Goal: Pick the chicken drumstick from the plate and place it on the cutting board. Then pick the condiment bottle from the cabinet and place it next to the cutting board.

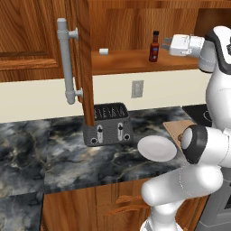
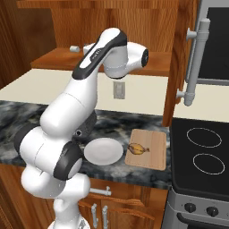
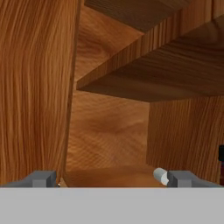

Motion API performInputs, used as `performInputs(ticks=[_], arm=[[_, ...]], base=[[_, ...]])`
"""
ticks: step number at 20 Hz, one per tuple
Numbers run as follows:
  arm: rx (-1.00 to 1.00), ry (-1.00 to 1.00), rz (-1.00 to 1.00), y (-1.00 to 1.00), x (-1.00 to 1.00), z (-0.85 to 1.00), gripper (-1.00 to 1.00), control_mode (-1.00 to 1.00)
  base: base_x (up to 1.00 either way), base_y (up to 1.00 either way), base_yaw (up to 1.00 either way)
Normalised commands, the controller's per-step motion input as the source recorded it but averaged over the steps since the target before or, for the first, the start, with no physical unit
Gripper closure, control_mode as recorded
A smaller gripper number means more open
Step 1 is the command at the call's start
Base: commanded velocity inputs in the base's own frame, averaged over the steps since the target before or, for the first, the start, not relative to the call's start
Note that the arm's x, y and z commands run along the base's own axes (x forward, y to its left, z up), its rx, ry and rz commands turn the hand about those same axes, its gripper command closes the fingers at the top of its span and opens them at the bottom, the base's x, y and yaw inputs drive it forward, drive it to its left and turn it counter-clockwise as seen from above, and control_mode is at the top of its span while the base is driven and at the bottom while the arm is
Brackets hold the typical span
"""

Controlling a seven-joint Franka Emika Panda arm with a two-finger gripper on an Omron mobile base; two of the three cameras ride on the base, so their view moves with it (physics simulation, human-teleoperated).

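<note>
Up at the level of the open cabinet (image 1: 135, 27), the white arm is reaching forward and high, its upper link rising steeply from the base and its hand turned level toward the cabinet's inside. From the left base camera, the gripper (image 1: 164, 43) is hanging just to the right of the condiment bottle (image 1: 154, 47), apart from it, with its fingers spread wide and nothing between them. The hand camera is looking along the two grey fingertips (image 3: 43, 178) into the wooden corner of the cabinet, where a small white cylinder (image 3: 160, 175) is sitting beyond the right-hand tip and a dark sliver is showing at the right edge.

One bottle is standing upright on the wooden shelf (image 1: 126, 61): dark red, with a black cap and a pale label whose writing is too small to read. One white cylinder is lying further left on the same shelf. The cabinet door (image 1: 84, 58) is standing swung open, carrying one long grey bar handle (image 1: 66, 61).

Down on the dark marbled counter (image 1: 54, 149), one white plate (image 2: 103, 150) is lying bare. Just beside it, one cutting board (image 2: 152, 154) is carrying one chicken drumstick (image 2: 137, 149), lying near the board's left side. One grey toaster (image 1: 108, 124) with four slots is sitting behind the plate against the wall, below one wall socket (image 1: 137, 89). One black stove (image 2: 201, 154) with two ring markings is standing just right of the board.
</note>
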Motion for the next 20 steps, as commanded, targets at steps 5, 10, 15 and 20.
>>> performInputs(ticks=[5, 10, 15, 20], arm=[[0.01, 0.00, 0.00, -0.03, 0.08, 0.00, -1.00, -1.00], [0.03, 0.00, 0.00, -0.01, 0.07, 0.00, -1.00, -1.00], [0.03, 0.00, 0.00, 0.00, 0.09, 0.00, -1.00, -1.00], [0.02, 0.00, 0.00, 0.00, 0.08, 0.00, -1.00, -1.00]], base=[[0.00, 0.00, 0.00], [0.00, 0.00, 0.00], [0.00, 0.00, 0.00], [0.00, 0.00, 0.00]])
